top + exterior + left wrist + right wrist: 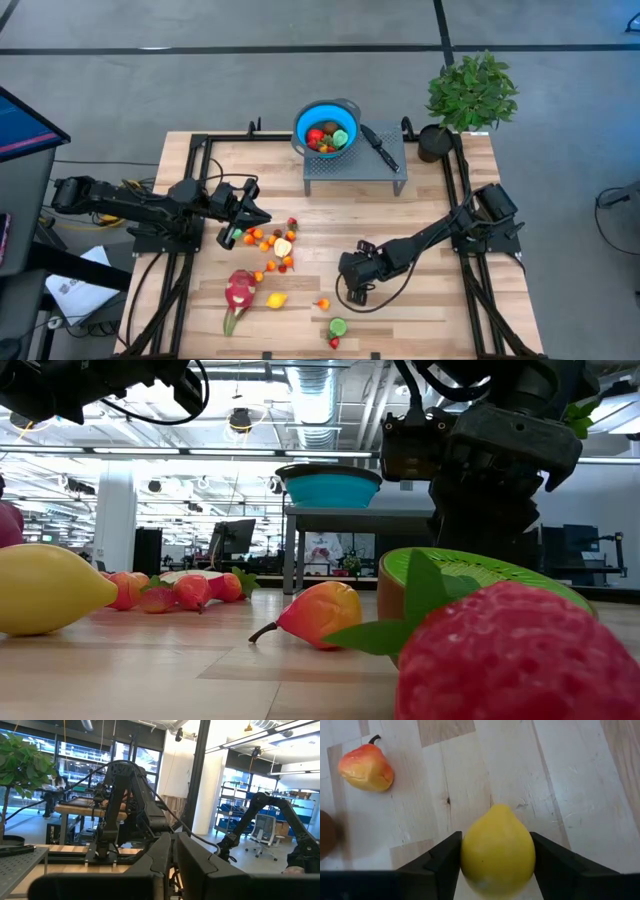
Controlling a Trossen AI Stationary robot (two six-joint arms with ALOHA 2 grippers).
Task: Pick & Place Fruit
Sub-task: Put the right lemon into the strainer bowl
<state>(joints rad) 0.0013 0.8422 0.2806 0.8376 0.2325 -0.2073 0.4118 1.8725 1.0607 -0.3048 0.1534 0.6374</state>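
**Right claw clamps a yellow fruit near the desk's middle**

The wooden desk (430, 230) carries everything. The left arm reaches in from the left edge; its left gripper (172, 851) is closed with nothing seen between the fingers, above a cluster of small orange and red fruits (270, 245). The right arm stretches from the right edge toward the middle. A potted plant (470, 95) stands at the far right corner. At the far edge a grey stand (355, 172) bears a blue bowl (303, 128) holding fruit, and a knife (380, 147). Toward the near left corner lies the dragon fruit (238, 292) with a lemon (277, 300) just beside it. The right gripper (350, 290) squeezes a yellow fruit (497, 850) between both fingers – a small pear (366, 769) lies near it.
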